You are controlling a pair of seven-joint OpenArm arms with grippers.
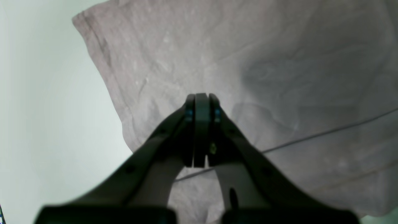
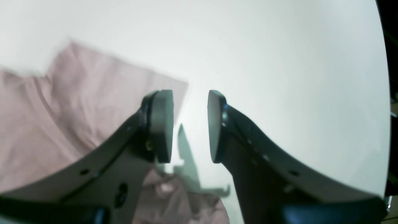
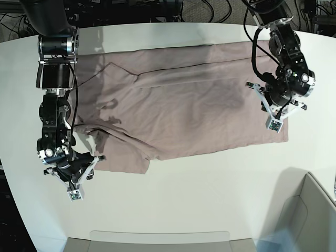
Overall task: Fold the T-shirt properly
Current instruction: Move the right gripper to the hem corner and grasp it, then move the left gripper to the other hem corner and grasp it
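- Your T-shirt [image 3: 194, 100] lies spread across the far half of the white table [image 3: 210, 199], running from near your right arm's side to your left arm's side.
- Fabric is a plain dusty pink-mauve, no print, softly wrinkled. A long crease or folded edge runs across the upper part in the base view.
- The near edge is uneven: one section hangs lower toward the table's front, ending in a square corner, with bunched folds close to your right arm.
- Left wrist view: cloth [image 1: 279, 77] fills most of the picture, with a thin seam line crossing it and the bare table [image 1: 46, 109] at one side.
- Your left gripper [image 1: 201, 102] has its pads pressed together. It sits over the shirt near the hem end; no fabric is pinched.
- Your right gripper [image 2: 190, 124] stands parted, with a clear gap between the pads and white table [image 2: 279, 62] showing through. The shirt [image 2: 62, 118] lies beside one finger, slightly blurred.
- Surface is smooth, white and rounded at the edge. Dark cables [image 3: 210, 10] hang behind it, and a pale bin [image 3: 310, 215] sits at the near corner.
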